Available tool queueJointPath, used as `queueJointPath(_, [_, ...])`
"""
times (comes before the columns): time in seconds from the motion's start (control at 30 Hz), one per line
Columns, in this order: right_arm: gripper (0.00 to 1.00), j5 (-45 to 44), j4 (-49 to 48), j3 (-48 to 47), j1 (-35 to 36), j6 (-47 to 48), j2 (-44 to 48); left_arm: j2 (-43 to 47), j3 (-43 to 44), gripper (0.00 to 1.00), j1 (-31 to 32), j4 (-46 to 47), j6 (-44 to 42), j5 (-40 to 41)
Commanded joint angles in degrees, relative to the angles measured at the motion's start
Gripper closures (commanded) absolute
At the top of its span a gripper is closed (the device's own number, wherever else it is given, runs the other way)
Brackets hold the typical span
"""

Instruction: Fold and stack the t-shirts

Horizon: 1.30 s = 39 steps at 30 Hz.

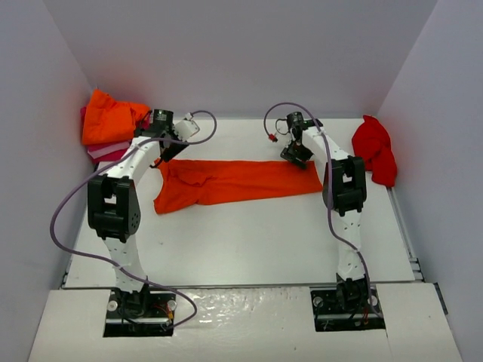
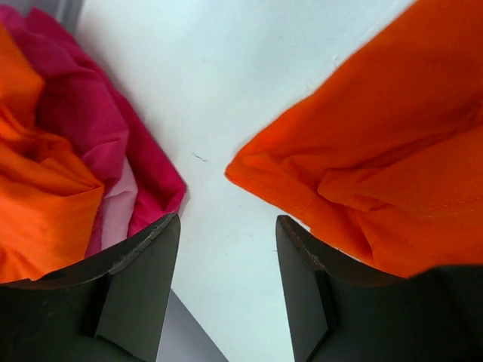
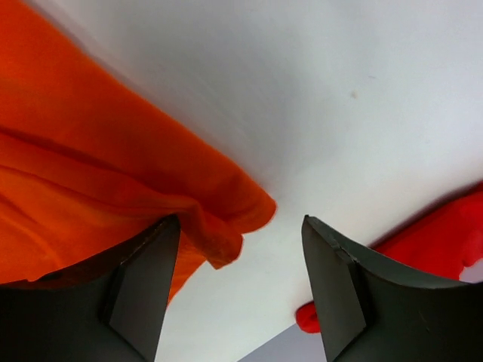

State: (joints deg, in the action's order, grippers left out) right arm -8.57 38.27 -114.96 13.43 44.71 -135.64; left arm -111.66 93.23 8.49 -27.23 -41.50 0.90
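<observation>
An orange t-shirt (image 1: pixel 234 183) lies folded into a long strip across the middle of the white table. My left gripper (image 1: pixel 167 151) is open and empty just above the strip's far left corner, which shows in the left wrist view (image 2: pixel 362 151). My right gripper (image 1: pixel 297 156) is open and empty above the strip's far right corner, which shows in the right wrist view (image 3: pixel 189 196). A stack of orange and pink shirts (image 1: pixel 109 124) sits in the far left corner and shows in the left wrist view (image 2: pixel 68 166). A crumpled red shirt (image 1: pixel 375 149) lies at the far right.
Grey walls enclose the table (image 1: pixel 249 241) on the left, back and right. Purple cables (image 1: pixel 64 219) loop from both arms. The red shirt's edge shows in the right wrist view (image 3: pixel 438 241).
</observation>
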Motion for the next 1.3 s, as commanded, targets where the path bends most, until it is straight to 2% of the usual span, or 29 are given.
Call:
queueJointPath(0.0, [0.4,-5.56,-5.97,0.39,-0.33,-3.5,10.42,10.66,2.75,0.49,-0.26,3.99,3.93,2.02])
queueJointPath(0.03, [0.44,-5.88,-6.69,1.12,-0.31,-3.99,12.24,11.98,2.23,0.5,-0.22,3.07,4.12,1.27])
queueJointPath(0.1, [0.6,-5.56,-7.68,3.14,-0.16,-4.98,15.55,15.33,0.55,0.61,-0.14,1.41,4.5,-0.63])
queueJointPath(0.13, [0.66,-5.31,-7.7,3.33,-0.12,-5.08,15.76,16.76,-0.71,0.63,-0.03,1.33,4.49,-1.81])
queueJointPath(0.17, [0.79,-5.09,-7.92,5.81,0.47,-5.23,18.31,18.59,-2.54,0.77,0.34,0.46,4.34,-3.64])
queueJointPath(0.2, [0.86,-5.01,-7.99,7.17,0.81,-5.47,19.5,19.64,-3.63,0.86,0.47,-0.91,4.32,-4.73])
queueJointPath(0.27, [0.93,-4.58,-8.04,9.51,1.33,-6.64,21.1,21.06,-5.16,0.98,0.69,-3.91,4.0,-8.56])
queueJointPath(0.43, [1.0,-3.29,-8.23,14.59,1.93,-10.23,23.19,24.31,-11.72,1.0,4.54,-5.52,3.01,-15.0])
queueJointPath(0.7, [1.0,-4.44,-10.81,21.22,-1.7,-14.35,29.15,19.7,-15.26,1.0,11.67,-9.25,0.36,-19.23])
queueJointPath(0.97, [1.0,-1.51,-11.56,25.68,-2.26,-15.28,30.48,10.61,-12.05,1.0,13.31,-8.99,1.68,-22.33])
queueJointPath(1.27, [1.0,-0.66,-11.74,26.56,-1.92,-15.97,27.19,3.78,-8.49,1.0,13.3,-7.99,0.89,-20.18])
